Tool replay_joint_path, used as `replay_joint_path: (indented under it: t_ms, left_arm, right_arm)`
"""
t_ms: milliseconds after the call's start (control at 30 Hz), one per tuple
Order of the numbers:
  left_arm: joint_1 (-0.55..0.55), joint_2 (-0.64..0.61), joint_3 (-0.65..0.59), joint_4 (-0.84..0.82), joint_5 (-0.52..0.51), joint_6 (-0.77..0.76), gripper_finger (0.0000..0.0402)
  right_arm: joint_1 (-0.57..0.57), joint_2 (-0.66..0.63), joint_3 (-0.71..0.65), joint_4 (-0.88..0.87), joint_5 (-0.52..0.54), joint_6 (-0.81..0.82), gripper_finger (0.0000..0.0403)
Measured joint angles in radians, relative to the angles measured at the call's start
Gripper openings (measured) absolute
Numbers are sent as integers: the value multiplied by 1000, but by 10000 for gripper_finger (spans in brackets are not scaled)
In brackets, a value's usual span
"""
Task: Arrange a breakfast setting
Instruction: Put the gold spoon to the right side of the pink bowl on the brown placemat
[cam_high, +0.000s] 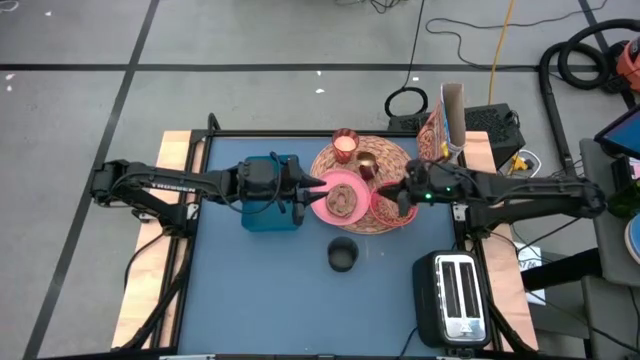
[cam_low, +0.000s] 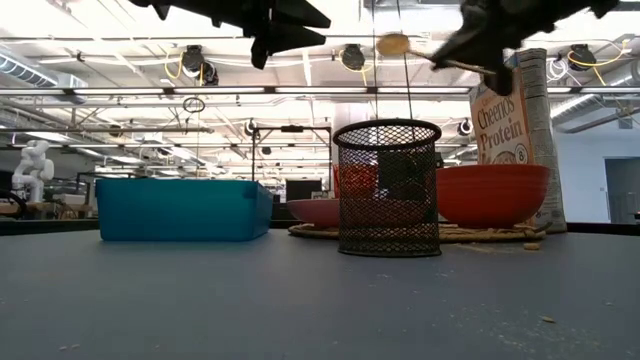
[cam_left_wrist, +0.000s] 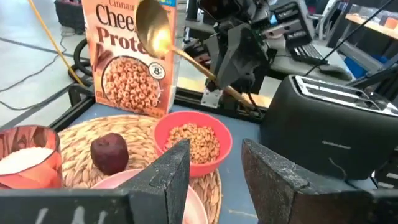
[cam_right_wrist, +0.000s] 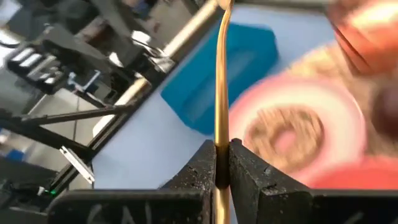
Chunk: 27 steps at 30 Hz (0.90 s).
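Four cameras on one table.
Overhead looks straight down; low one looks level across; both wrist cameras sit close, sharing the pink plate (cam_high: 340, 195).

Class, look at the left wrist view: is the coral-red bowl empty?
No. The coral-red bowl holds a heap of cereal rings, and it sits on the woven placemat beside the dark-red fruit.

1. Both arms are dark, nearly black, built of jointed tube-like segments.
2. The left arm (cam_high: 165, 185) carries pale lettering along its upper segment, too small to read.
3. The right arm (cam_high: 520, 188) shows a small green light near its wrist.
4. The left gripper (cam_left_wrist: 214, 171) has two flat, dark fingers (cam_left_wrist: 168, 171) with a rough, grainy surface.
5. The right gripper (cam_right_wrist: 219, 163) has matching black, coarse-textured fingers (cam_right_wrist: 249, 171).
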Motion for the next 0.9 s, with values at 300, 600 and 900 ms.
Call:
replay_joint_path:
  t_ms: [300,600,900]
  left_arm:
    - [0,0,0,-9,-2,10,150]
    - [0,0,0,-16,-2,11,150]
    - [0,0,0,-17,-2,27,150]
  right_arm:
    - [0,-154,0,-380,29,274,19]
    - [0,-260,0,-650,33,406,18]
    - [0,-271,0,-875,117,520,18]
